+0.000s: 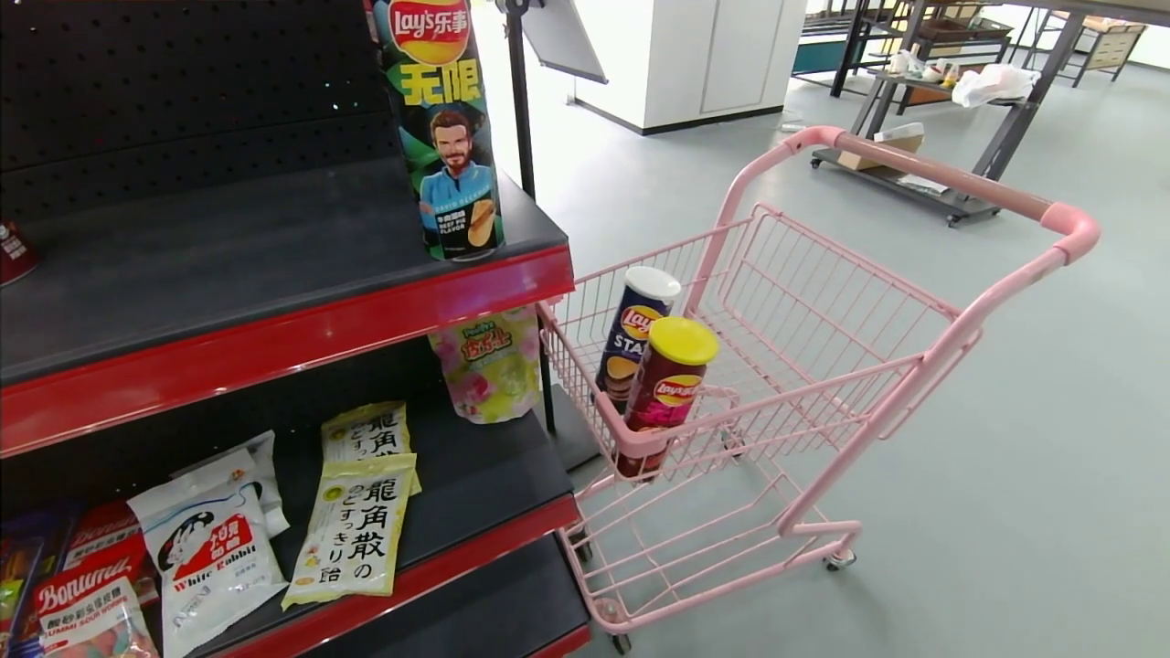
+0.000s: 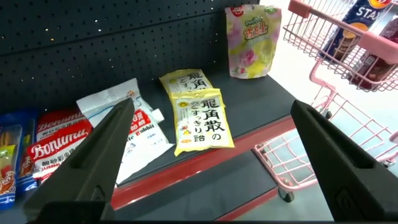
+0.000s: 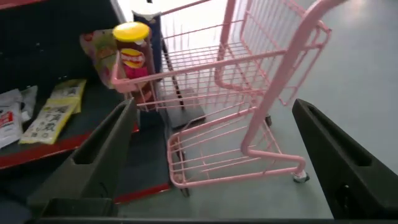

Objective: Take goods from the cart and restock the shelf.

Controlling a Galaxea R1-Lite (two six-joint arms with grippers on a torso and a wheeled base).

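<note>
A pink cart (image 1: 941, 174) stands to the right of the black and red shelf (image 1: 274, 338). At the cart's shelf-side end stand two chip cans: a dark blue one with a white lid (image 1: 635, 334) and a maroon one with a yellow lid (image 1: 667, 393). A tall green chip can (image 1: 448, 137) stands upright on the upper shelf board near its right end. My left gripper (image 2: 208, 174) is open and holds nothing, in front of the lower shelf board with its yellow bags (image 2: 199, 121). My right gripper (image 3: 214, 168) is open and holds nothing, facing the cart (image 3: 273, 62) and the maroon can (image 3: 134, 53).
The lower shelf board holds a white candy bag (image 1: 215, 548), yellow lozenge bags (image 1: 352, 530), a green and pink bag (image 1: 489, 366) and red packs (image 1: 87, 594). A thin pole (image 1: 523, 100) stands beside the shelf. Behind the cart are black metal tables (image 1: 914, 91); open grey floor lies to its right.
</note>
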